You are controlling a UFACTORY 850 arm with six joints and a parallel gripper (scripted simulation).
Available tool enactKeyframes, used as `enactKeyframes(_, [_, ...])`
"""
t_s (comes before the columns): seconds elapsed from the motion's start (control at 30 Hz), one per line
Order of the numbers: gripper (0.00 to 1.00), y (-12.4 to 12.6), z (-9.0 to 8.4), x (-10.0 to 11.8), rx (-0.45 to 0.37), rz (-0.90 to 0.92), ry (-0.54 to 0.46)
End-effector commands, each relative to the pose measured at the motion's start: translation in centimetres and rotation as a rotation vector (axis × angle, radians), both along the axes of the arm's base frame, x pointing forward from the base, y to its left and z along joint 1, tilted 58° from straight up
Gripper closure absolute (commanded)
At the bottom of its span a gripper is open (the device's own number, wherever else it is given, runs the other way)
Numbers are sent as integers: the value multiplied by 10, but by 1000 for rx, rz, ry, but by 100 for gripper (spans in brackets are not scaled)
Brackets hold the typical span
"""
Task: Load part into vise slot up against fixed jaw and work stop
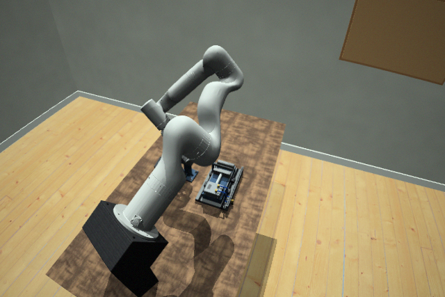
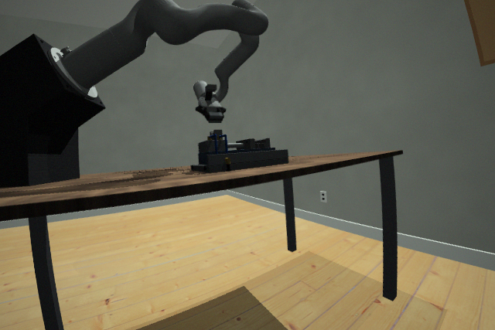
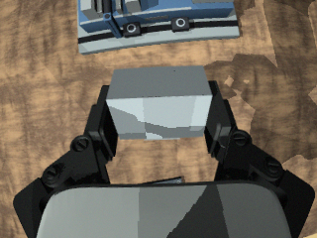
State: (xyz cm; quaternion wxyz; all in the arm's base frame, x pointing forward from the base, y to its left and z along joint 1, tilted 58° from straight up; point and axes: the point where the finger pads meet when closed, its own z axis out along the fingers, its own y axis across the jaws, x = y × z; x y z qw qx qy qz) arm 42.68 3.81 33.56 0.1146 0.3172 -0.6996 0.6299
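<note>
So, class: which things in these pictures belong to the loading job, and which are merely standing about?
Job:
- grey block, gripped in the end effector
- vise, on the table

Standing about:
- brown wall board
- wall socket
- black pedestal

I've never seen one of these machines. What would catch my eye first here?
Most striking is the big pale arm, snaking up from a black pedestal at the near end of a wooden table. Its gripper hangs in the air clamped on a grey block. Below it on the table sits a blue-based vise.
</note>
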Motion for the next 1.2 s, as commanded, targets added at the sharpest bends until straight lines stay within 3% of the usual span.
enactKeyframes(0.0, [100,-1,-1,2,0,0,-1])
enactKeyframes(1.17, [100,-18,-20,28,0,0,-1])
